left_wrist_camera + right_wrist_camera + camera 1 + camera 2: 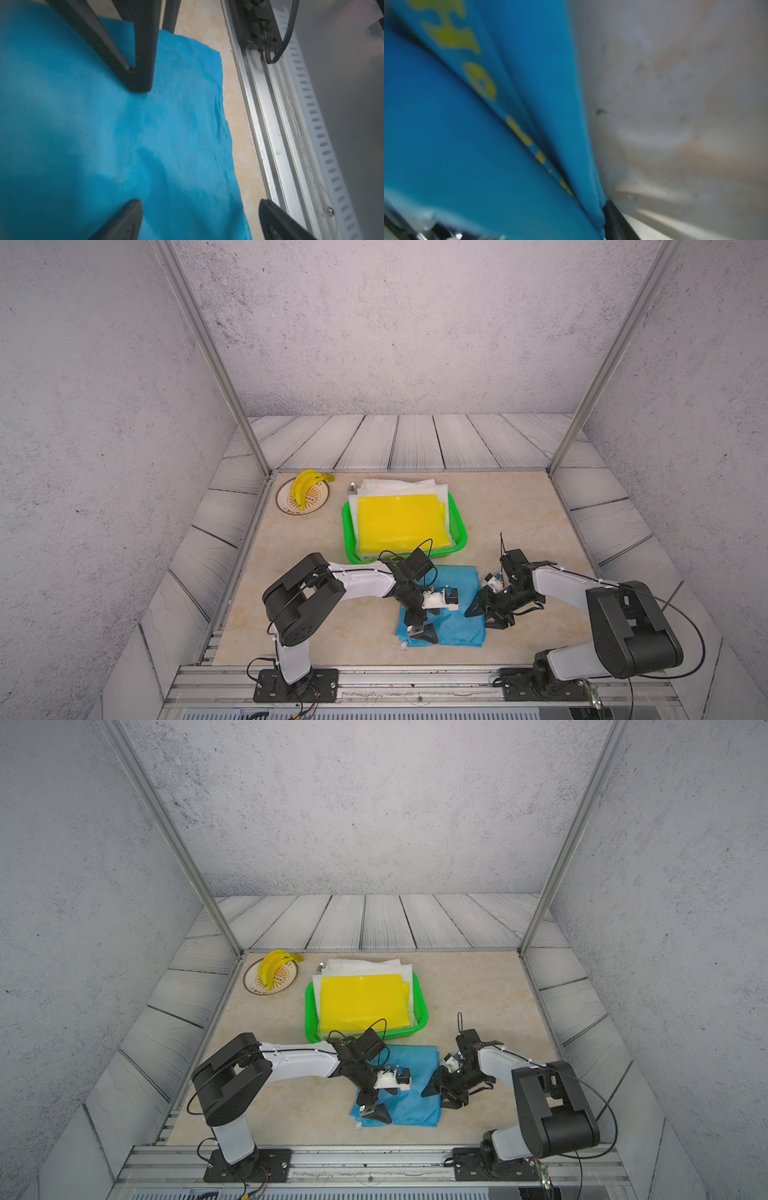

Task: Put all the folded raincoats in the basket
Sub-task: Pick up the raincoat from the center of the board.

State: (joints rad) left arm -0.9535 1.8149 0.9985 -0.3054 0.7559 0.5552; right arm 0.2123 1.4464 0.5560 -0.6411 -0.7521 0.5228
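— Beige marbled tabletop, with grey speckled walls and pale plank panels around it. Where does the raincoat sit?

— Low in the centre of both top views. The blue folded raincoat lies flat on the tabletop. It is just below the basket in the frame, and outside it.

— And the basket itself?

— Bright green, at the centre of the frame. A yellow folded sheet lies on top inside it. White folded layers lie beneath that and stick out past the basket's upper rim.

— How does the left gripper stand?

— In the left wrist view, the left gripper has its jaws wide apart above the blue fabric. One fingertip shows at the bottom edge of the frame over the blue. Its partner is further right, in front of the metal rail.

— The right one?

— The right gripper is at the raincoat's right edge in both top views. One of its fingers comes in from the top of the left wrist view, with its tip down at the blue. The right wrist view is blurred, and blue folds with yellow print fill its left half, very close. Whether those jaws are clamped on the fabric, I cannot tell.

— Anything else on the surface?

— At the tabletop's upper left there are bananas on a round plate, apart from the basket.
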